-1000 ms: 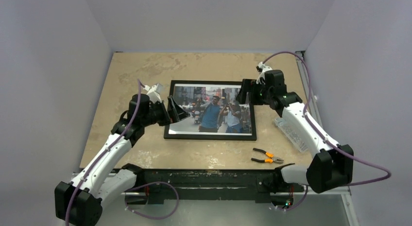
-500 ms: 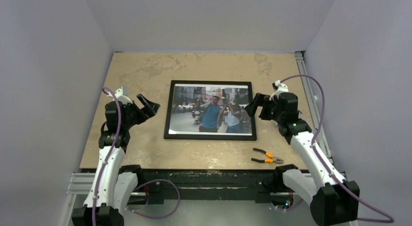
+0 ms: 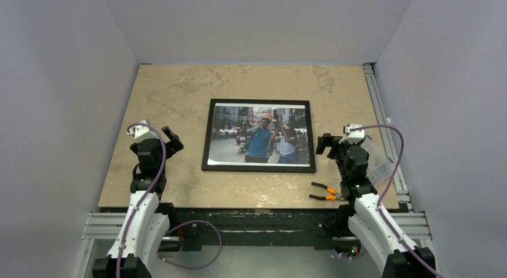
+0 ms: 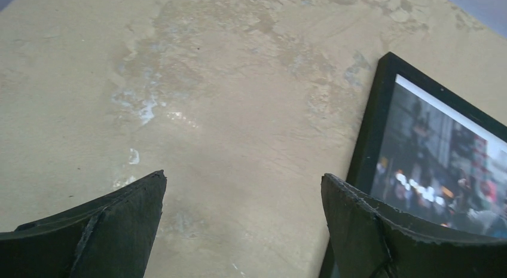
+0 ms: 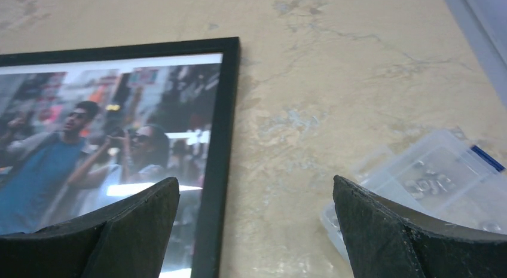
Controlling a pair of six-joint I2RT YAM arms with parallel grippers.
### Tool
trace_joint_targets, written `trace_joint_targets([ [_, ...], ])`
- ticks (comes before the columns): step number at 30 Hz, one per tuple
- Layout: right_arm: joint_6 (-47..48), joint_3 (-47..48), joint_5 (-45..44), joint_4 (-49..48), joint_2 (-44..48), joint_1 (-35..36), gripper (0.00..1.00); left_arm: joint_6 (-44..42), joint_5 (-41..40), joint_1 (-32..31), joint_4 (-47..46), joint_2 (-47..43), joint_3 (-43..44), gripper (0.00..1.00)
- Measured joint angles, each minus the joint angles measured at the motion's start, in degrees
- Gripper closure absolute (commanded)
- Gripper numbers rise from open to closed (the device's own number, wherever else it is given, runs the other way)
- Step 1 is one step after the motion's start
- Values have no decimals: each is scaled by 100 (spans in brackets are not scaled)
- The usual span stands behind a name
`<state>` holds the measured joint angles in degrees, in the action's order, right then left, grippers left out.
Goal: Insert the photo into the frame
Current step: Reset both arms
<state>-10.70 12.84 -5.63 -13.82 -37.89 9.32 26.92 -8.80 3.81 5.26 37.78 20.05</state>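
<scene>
Photo (image 3: 260, 139) sits inside frame (image 3: 258, 167), face up, flat on table (image 3: 179, 92).
Left hand (image 3: 173, 140) spread wide, holding nothing; frame's left rail lies just right of its right finger. Right hand (image 3: 323, 144) also wide and empty, with frame's right rail ahead and to its left. Pliers (image 3: 327, 193) beside right arm; clear plastic box (image 3: 378, 165) to right hand's right.
</scene>
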Motion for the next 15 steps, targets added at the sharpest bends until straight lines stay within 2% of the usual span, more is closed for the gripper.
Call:
trace_joint_targets([
  [5,345,-409,-439,-1025,-682,-2,2,-431,-684,-308,-1207,293,-505,4],
  [11,496,-407,-688,-2391,-2240,-66,2,-1215,-831,-776,-2909,1742,-691,3],
  [15,481,-308,-651,-2951,-3056,-369,2,-1764,-780,-824,-4155,2382,-942,3],
])
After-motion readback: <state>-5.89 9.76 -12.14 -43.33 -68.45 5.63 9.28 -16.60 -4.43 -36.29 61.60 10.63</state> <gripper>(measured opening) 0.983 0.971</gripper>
